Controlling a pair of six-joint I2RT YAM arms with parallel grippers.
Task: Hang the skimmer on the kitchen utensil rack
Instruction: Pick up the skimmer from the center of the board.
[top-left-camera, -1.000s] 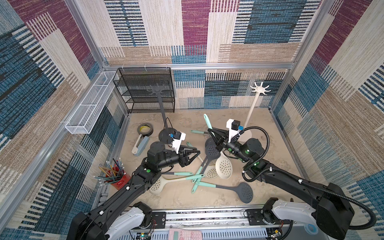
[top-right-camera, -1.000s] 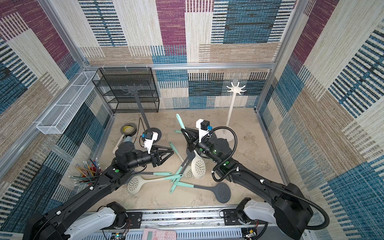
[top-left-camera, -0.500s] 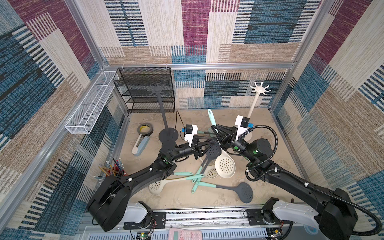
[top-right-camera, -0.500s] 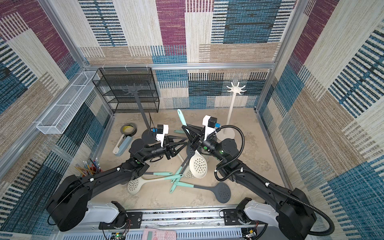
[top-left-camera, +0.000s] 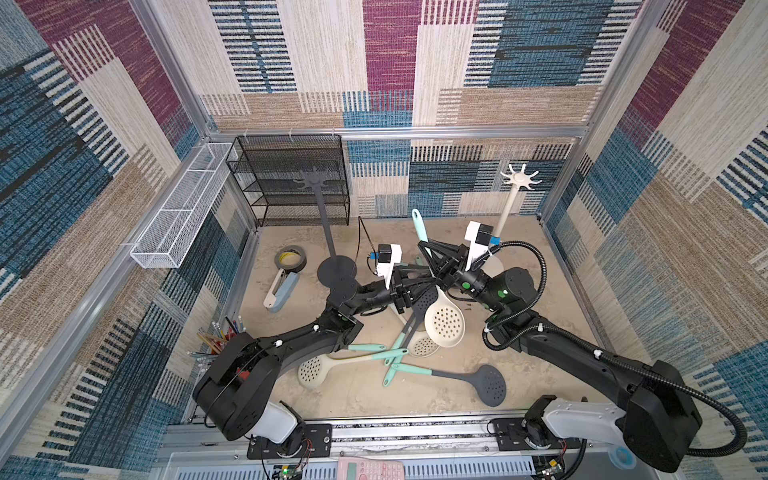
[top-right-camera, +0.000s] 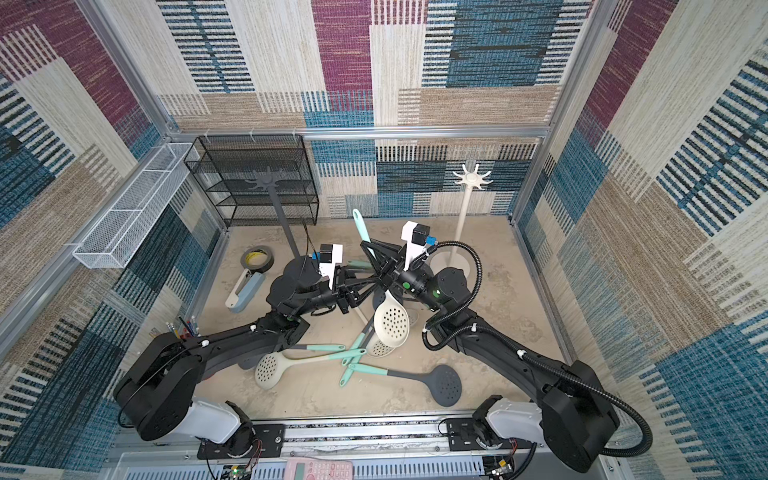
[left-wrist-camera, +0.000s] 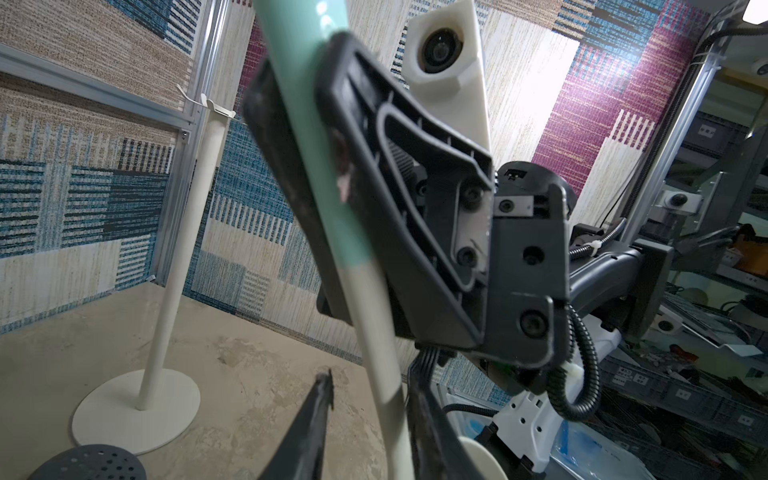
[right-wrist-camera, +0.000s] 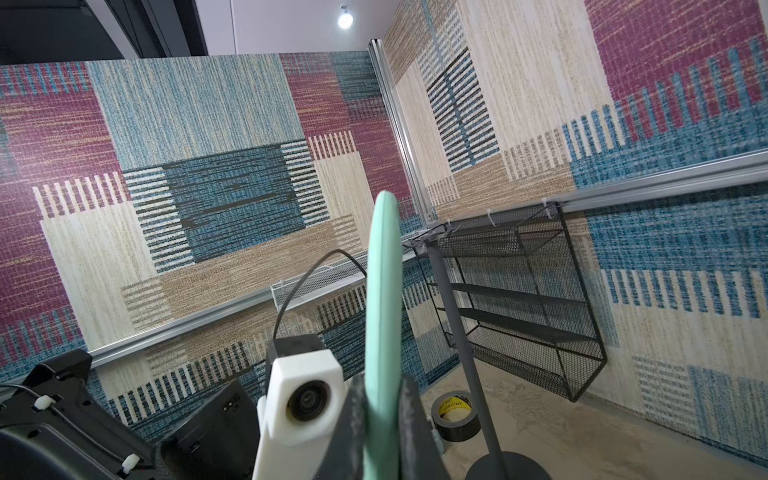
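The skimmer (top-left-camera: 444, 322) is held up off the sandy floor (top-left-camera: 415, 399), between my two arms. The white rack (top-left-camera: 519, 179) stands at 1 o'clock from it and the dark rack (top-left-camera: 318, 183) at 10 o'clock, both well apart from it. The skimmer stands nearly upright: its green handle end (top-left-camera: 415, 216) points to 12 o'clock and its cream bowl (top-right-camera: 390, 320) hangs toward 6 o'clock. My right gripper (top-left-camera: 426, 251) is clamped tight on the green part of the handle. My left gripper (top-left-camera: 430, 283) points in from 9 o'clock, just below the right one. Its jaws are apart, one on each side of the cream stem (left-wrist-camera: 384, 374), and I can see a gap, so they do not squeeze it. I think my right arm is nearer the white rack, so the handle end should go toward 1 o'clock.
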